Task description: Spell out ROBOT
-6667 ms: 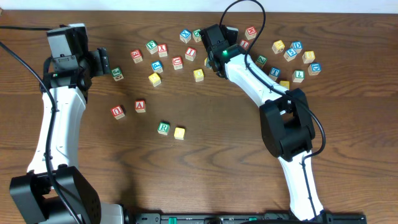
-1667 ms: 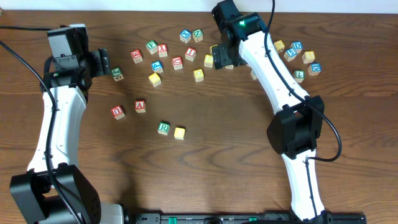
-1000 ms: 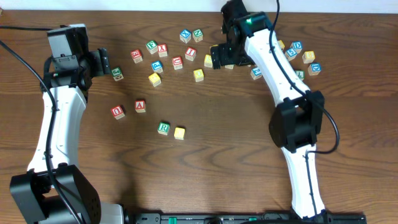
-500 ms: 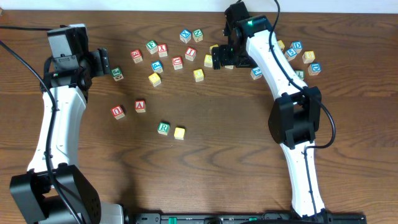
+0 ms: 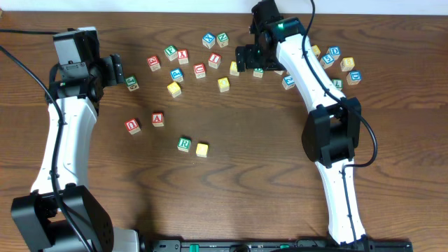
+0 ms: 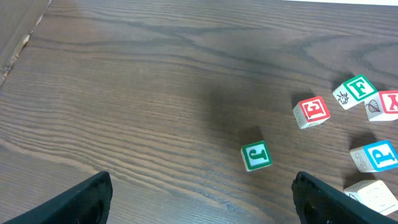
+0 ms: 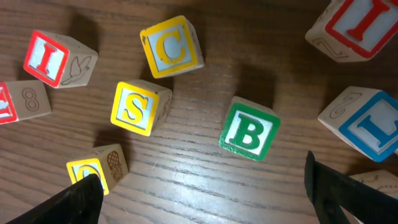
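Robot lab bench, dark wood-grain table [image 5: 231, 182], white-and-black left arm [image 5: 59, 140] and right arm [image 5: 315, 84] rising from its near edge, black cable [image 5: 21, 65] trailing off the left edge, black rail [image 5: 266, 246] along the near edge, letter cubes [image 5: 183, 143] scattered toward the far edge

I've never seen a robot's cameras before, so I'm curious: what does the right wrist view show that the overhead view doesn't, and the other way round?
Only the right wrist view: letters close enough to read, namely a green B block, a yellow C block and a yellow S block.
Only the overhead view: the left arm and right arm, plus a green R block beside a yellow block, set apart from the scattered pile.
Both: the wooden table and the right gripper, open above the pile.
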Available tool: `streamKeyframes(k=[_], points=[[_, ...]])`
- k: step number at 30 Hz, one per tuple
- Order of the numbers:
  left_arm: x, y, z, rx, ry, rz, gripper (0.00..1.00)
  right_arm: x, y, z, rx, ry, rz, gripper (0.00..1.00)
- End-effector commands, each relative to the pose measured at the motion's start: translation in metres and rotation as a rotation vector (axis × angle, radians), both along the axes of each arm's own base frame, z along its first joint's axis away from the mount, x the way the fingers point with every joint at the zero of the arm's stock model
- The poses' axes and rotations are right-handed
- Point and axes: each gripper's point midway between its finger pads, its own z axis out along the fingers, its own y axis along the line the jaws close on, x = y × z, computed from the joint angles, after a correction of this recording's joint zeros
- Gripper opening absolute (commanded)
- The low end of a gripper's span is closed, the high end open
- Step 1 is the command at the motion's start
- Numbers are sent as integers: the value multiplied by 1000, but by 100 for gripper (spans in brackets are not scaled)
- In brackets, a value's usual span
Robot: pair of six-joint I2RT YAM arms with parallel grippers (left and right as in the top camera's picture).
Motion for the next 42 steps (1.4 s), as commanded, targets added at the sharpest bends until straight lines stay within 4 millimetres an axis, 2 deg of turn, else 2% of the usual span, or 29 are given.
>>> streamKeyframes(k=[1,11,19,28,33,42], points=[[-1,1,-7,-3,17,-3,91,3,2,8,5,-20,-16,99],[0,1,-7,-2,17,-3,91,7,-21,6,-87,-31,-125,99],[0,1,-7,-2,16,-3,91,8,-23,6,-106,-43,-159,99],[1,2,-6,-1,10,-3,91,7,-14,6,-103,-47,-154,99],[1,2,-6,-1,10,-3,91,8,-8,-3,-101,-44,-155,99],[1,2,-6,-1,10,-3,91,7,-8,-34,-119,1,-159,98]])
